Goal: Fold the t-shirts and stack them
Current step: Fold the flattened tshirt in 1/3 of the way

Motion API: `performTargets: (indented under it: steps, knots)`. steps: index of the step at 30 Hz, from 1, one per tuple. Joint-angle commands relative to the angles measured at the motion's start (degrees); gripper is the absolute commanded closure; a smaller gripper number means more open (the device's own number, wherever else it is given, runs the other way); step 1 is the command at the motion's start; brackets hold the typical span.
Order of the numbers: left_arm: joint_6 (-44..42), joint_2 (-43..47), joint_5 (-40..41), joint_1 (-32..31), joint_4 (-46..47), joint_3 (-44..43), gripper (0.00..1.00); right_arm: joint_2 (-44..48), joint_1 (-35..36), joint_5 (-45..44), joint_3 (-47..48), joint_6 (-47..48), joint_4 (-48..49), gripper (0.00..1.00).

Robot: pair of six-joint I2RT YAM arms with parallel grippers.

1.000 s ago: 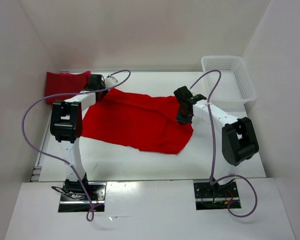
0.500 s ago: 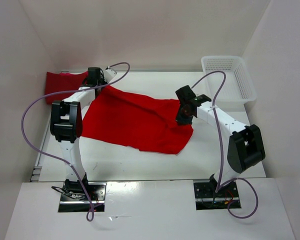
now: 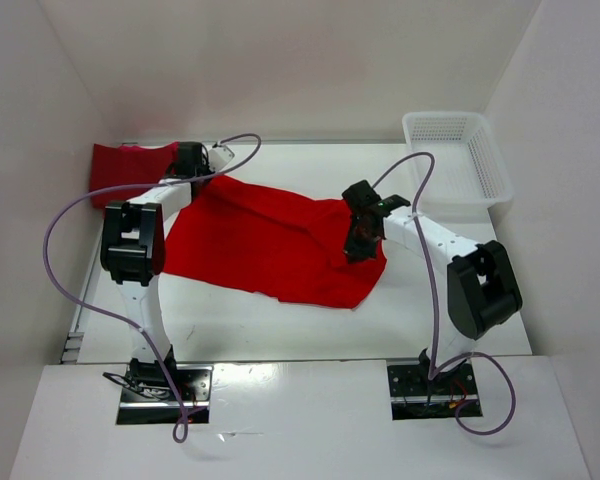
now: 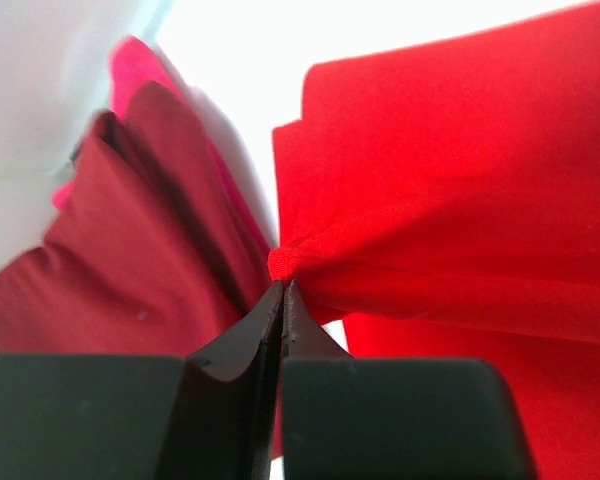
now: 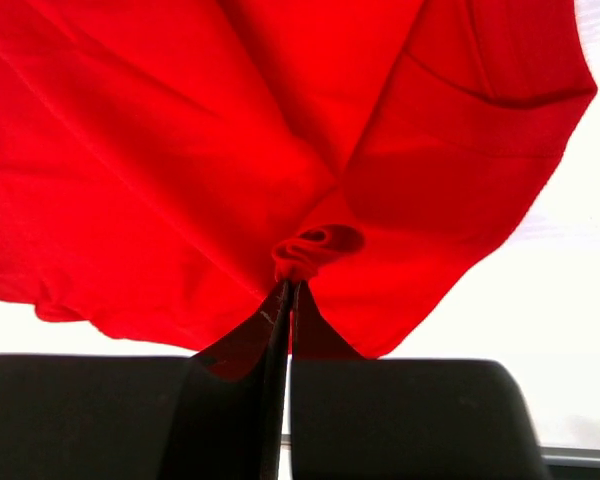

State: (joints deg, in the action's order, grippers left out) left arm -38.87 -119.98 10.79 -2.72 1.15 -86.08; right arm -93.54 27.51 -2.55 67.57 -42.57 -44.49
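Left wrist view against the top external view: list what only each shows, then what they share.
Only the left wrist: the left gripper shut tight on a bunch of the bright red t-shirt; a pink t-shirt edge by the dark maroon t-shirt. Only the top external: the white basket, the right gripper on the shirt's right part. Both: the bright red t-shirt, the left gripper, the folded pile at far left.

You've a bright red t-shirt [image 3: 270, 250], a dark maroon t-shirt [image 4: 130, 270] (pink t-shirt [image 4: 130, 65] showing behind) and a white basket [image 3: 492, 165].
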Motion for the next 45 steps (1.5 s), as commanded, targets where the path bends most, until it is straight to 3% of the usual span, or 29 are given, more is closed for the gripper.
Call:
performTargets:
  steps: [1, 2, 5, 6, 7, 8, 12, 15, 19, 24, 29, 35, 38, 41, 42, 45]
  knots:
    - [-1.4, -0.3, 1.0, 0.2, 2.6, 2.0, 0.98, -0.6, 0.4, 0.1, -1.0, -0.1, 0.9, 0.99]
    - [-1.4, -0.3, 1.0, 0.2, 2.6, 2.8, 0.96, -0.6, 0.4, 0.1, -1.0, 0.4, 0.9, 0.97]
    - [-1.4, 0.4, 1.5, 0.2, 2.6, 4.2, 0.82, -0.6, 0.4, 0.6, -1.0, 1.0, 0.9, 0.64]
    - [-1.4, 0.9, 1.5, 0.2, 2.6, 4.3, 0.70, -0.6, 0.4, 0.6, -1.0, 1.9, 0.9, 0.52]
    - [-1.4, 0.9, 1.5, 0.2, 2.6, 5.0, 0.53, 0.0, 0.4, 0.6, -0.5, 2.4, 0.9, 0.34]
    - [-1.4, 2.2, 1.5, 0.2, 2.0, 5.0, 0.28, 0.5, 0.4, 0.6, -0.5, 3.2, 0.9, 0.30]
    - [4.3, 4.5, -1.1, 3.6, -2.6, 2.0, 0.14, 9.0, 0.4, -2.4, 0.0, 3.4, 1.2, 0.24]
    - [8.7, 4.2, -6.4, 5.8, -7.8, -3.8, 0.14, 11.4, -2.3, -4.9, -1.6, -0.1, 2.5, 0.26]
    - [9.9, 0.1, -5.9, 5.8, -10.7, -8.5, 0.14, 3.5, -5.3, -12.6, -2.1, -3.2, 1.8, 0.28]
    - [14.7, -4.7, -3.2, 5.8, -14.5, -13.2, 0.14, -3.0, -7.5, -14.1, -2.8, -5.5, 3.3, 0.26]
    - [15.8, -1.6, -1.6, 5.8, -15.0, -7.4, 0.13, -2.4, -12.6, -11.1, -8.1, -6.2, 6.3, 0.22]
    - [17.5, 4.3, -4.5, 7.5, -17.5, 3.3, 0.12, -3.8, -13.1, -5.5, -11.3, -6.2, 9.2, 0.22]
    - [19.9, 5.0, -5.1, 8.9, -18.2, 5.5, 0.12, -4.4, -13.1, -3.6, -12.7, -6.2, 10.5, 0.29]
    - [20.6, 5.0, -6.8, 10.1, -19.3, 7.0, 0.12, -5.6, -13.7, -2.8, -13.3, -6.2, 11.3, 0.60]
    - [20.6, 5.0, -7.4, 10.1, -19.3, 7.5, 0.12, -5.6, -14.8, -2.8, -13.3, -5.6, 11.8, 0.80]
    - [21.1, 6.3, -7.9, 10.1, -19.3, 8.2, 0.11, -5.6, -18.1, -4.5, -10.5, -3.1, 11.8, 1.00]
